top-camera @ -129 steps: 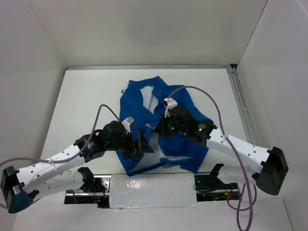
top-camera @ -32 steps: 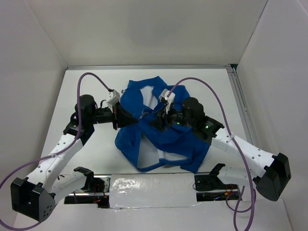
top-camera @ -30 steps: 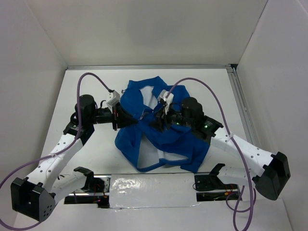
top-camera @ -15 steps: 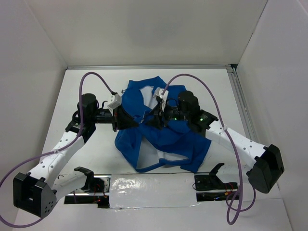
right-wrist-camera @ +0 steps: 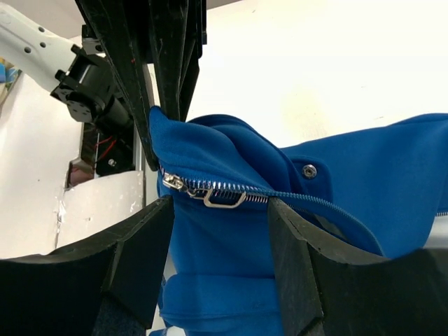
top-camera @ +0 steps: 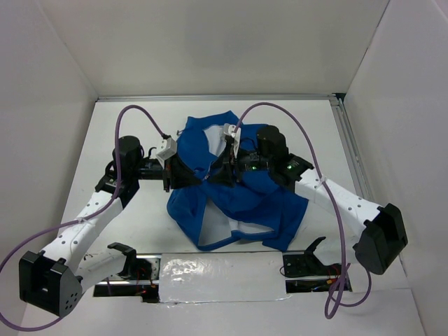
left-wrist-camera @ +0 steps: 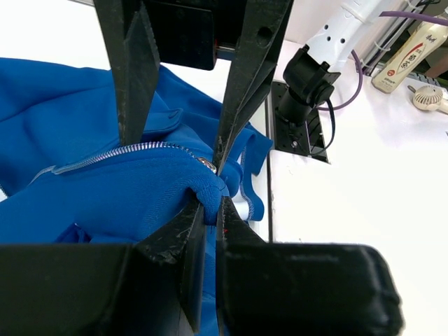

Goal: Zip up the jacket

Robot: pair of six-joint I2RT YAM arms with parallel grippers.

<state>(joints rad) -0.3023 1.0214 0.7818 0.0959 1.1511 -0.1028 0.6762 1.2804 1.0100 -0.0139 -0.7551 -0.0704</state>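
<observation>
Left wrist: left jaws pinch jacket [left-wrist-camera: 84, 196], bottle [left-wrist-camera: 413, 45] beyond.

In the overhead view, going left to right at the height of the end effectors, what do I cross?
Left arm's black joint motor → left end effector → right end effector → right arm's black joint motor → metal rail at the far right. The jacket spans under both end effectors, so it's left out.

Right wrist view: zipper [right-wrist-camera: 294, 198] lower run hidden behind a jaw of the right gripper [right-wrist-camera: 220, 210]; jacket [right-wrist-camera: 231, 154] cut at right edge. Top view: zipper teeth too small to read; jacket's front fold hidden under both wrists.
</observation>
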